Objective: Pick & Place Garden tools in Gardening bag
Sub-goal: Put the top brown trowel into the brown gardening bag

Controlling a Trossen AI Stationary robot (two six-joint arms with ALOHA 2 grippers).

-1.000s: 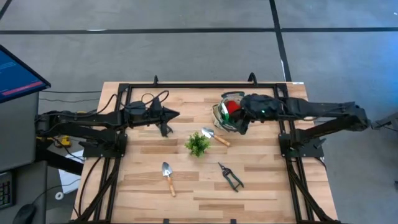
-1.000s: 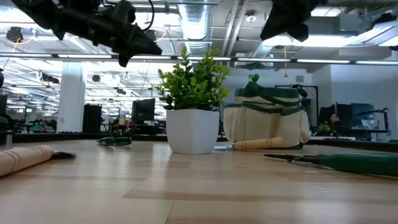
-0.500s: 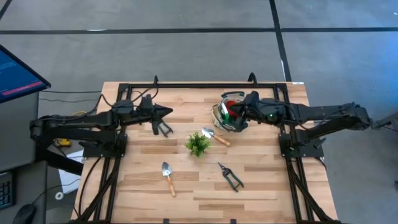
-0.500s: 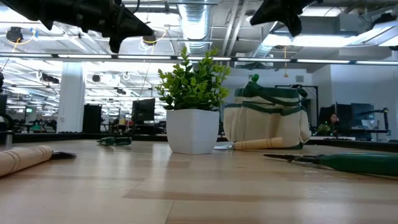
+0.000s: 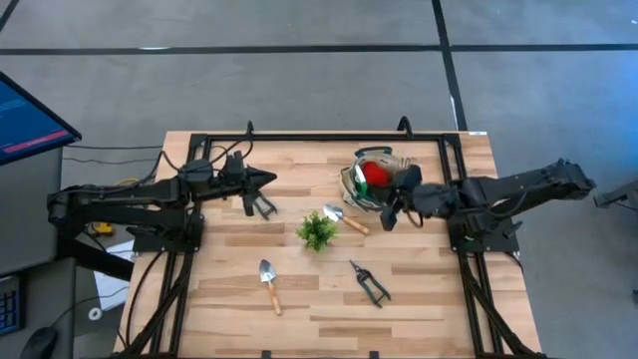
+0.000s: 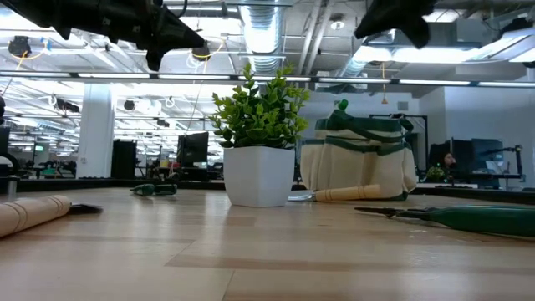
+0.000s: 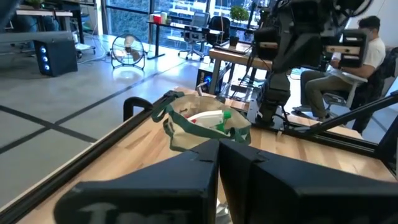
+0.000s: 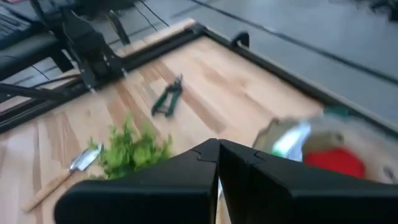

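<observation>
The gardening bag [image 5: 357, 187] stands upright at the far right of the table, with red gloves [image 5: 375, 175] and a green spray bottle [image 7: 224, 119] inside. My right gripper [image 5: 385, 221] hangs shut and bare just near of the bag, pointing at the plant. Over the far left, my left gripper [image 5: 271, 179] is shut, level and bare. On the wood lie one trowel [image 5: 345, 218] by the plant, another trowel [image 5: 268, 284] near the front, pruning shears [image 5: 369, 282], and a dark green-handled tool [image 5: 261, 206] below the left gripper.
A small leafy plant in a white pot [image 5: 317, 231] stands mid-table between the tools. A black frame [image 5: 299, 139] runs along the table's far edge and sides. A monitor [image 5: 30, 120] stands off the left edge. A person [image 7: 367, 50] sits beyond the table.
My right gripper has come away from above the bag toward the table's near edge and turned toward the plant. My left gripper drew back a little toward the left edge and rose, then kept still. No tool has moved.
</observation>
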